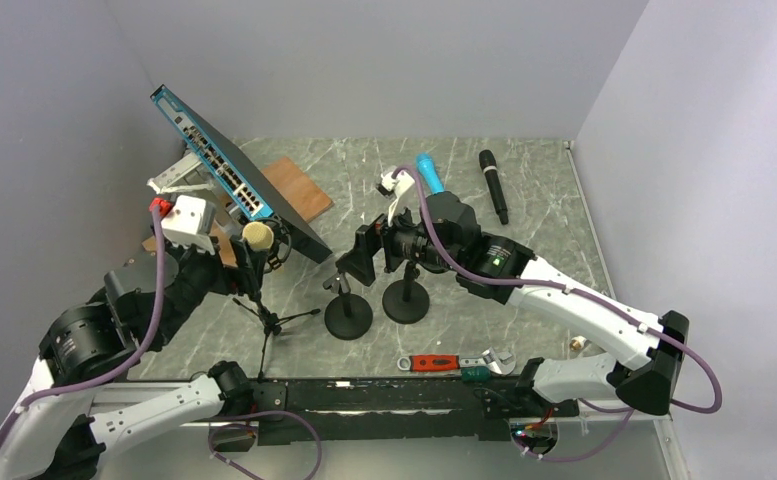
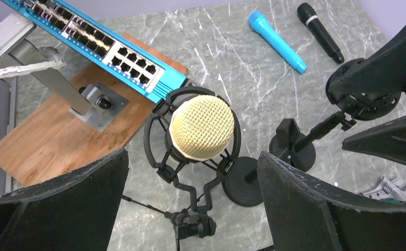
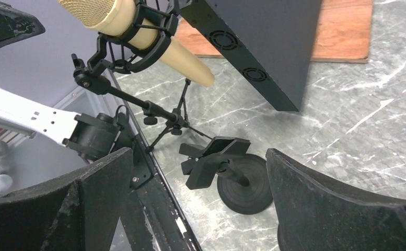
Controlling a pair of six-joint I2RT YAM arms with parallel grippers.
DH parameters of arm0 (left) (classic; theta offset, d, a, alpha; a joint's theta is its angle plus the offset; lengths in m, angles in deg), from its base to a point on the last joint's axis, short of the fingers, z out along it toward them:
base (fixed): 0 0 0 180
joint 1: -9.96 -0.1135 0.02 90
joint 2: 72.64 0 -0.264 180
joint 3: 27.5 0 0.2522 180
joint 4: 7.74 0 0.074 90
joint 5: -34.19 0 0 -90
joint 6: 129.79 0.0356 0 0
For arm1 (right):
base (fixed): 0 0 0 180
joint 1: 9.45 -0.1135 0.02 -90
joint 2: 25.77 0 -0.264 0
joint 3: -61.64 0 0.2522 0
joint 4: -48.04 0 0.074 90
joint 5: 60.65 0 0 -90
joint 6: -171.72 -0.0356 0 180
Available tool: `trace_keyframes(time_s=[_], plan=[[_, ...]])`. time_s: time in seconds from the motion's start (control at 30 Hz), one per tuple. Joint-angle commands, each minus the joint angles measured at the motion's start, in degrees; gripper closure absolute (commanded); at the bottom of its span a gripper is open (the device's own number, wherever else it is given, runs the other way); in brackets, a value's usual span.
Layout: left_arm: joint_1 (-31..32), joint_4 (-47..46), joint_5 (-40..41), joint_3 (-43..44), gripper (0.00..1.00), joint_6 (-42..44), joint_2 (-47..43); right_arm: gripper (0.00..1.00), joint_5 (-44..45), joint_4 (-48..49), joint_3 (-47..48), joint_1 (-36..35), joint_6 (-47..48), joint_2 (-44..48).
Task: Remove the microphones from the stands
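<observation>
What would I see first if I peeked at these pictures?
Probably the cream-gold mesh-headed microphone, cradled in a black spidery shock mount on a thin tripod stand on the left, with the left gripper open near it. Next, the blue-fronted network switch propped at a tilt over a wooden board behind it, and a bright blue handheld microphone lying beside a black handheld microphone farther back.

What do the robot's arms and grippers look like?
Both arms have white shells, black joints and purple cables. The right arm shows a green light; the left arm carries a white box with a red part. The gripper fingers are matte black.
</observation>
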Motion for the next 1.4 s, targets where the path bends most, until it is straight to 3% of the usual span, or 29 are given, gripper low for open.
trace_keyframes(time_s=[0.0, 0.13, 0.43, 0.83, 1.1, 1.37], plan=[[-0.1, -5.7, 2.4, -1.1, 0.07, -0.3, 1.9, 0.00, 3.2, 1.5, -0.2, -0.1, -1.0, 2.0], [-0.2, -5.7, 2.9, -1.4, 0.16, 0.6, 5.3, 0.00, 4.7, 0.6, -0.8, -0.2, -1.4, 2.9], [-0.1, -6.6, 3.6, -3.4, 0.55, 0.6, 7.7, 0.00, 5.3, 0.1, -1.1, -0.1, -1.6, 3.4], [-0.1, -6.6, 2.5, 0.3, 0.84, 4.1, 7.1, 0.00, 5.1, -0.5, 0.3, -0.1, -0.8, 1.9], [-0.1, -6.7, -5.3, 9.2, 0.97, 7.7, 6.5, 0.00, 5.3, -0.1, -0.3, -0.1, -1.3, 2.3], [-0.1, -3.0, -7.3, 19.3, 1.00, 9.5, 6.2, 0.00, 5.6, -0.7, 0.4, -0.1, -0.7, 2.0]])
